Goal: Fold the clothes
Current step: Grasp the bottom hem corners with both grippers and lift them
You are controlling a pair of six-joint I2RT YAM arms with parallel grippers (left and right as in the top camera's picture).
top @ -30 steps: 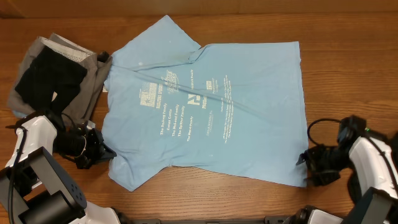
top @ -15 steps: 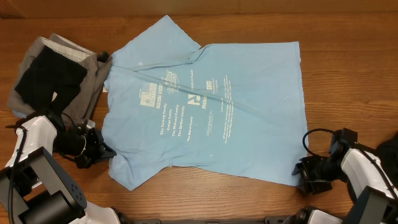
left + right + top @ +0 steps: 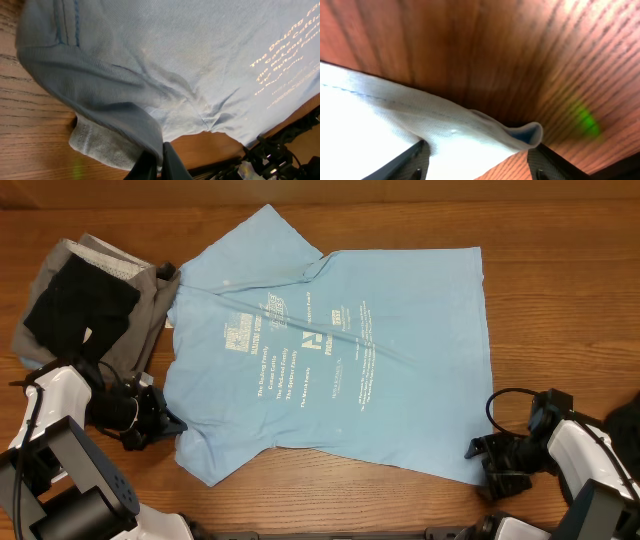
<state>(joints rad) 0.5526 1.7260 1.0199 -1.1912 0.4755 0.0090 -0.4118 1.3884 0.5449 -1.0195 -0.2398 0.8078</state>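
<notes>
Scene: a wooden table (image 3: 560, 300) seen from above, with a robot arm in each lower corner of the frame.
T-shirt: a light-blue short-sleeved T-shirt (image 3: 330, 350) lies spread flat across the middle of the table. Its neck end is toward the left of the frame and its hem toward the right. One sleeve points to the upper edge.
Lettering: white lettering (image 3: 300, 360) runs in several rows across the middle of the shirt, too small to read.
Other clothes: a black garment (image 3: 75, 305) lies on top of a grey garment (image 3: 130, 330) in a loose pile at the upper left, just beside the shirt's shoulder.
Left gripper: the left gripper (image 3: 170, 423) sits at the lower left, at the shirt's edge. Its fingers are pressed together, pinching the shirt's fabric.
Left wrist view: the two dark fingertips (image 3: 150, 165) meet at the bottom of the frame with a ribbed, folded edge of blue cloth caught between them. The cloth rises slightly off the wood there.
Right gripper: the right gripper (image 3: 483, 467) sits at the lower right, at the shirt's hem corner, its fingers spread apart.
Right wrist view: one dark finger (image 3: 410, 162) shows at the lower left and the other at the lower right. The curled hem corner (image 3: 520, 135) lies on the wood between them, pinched by neither.
</notes>
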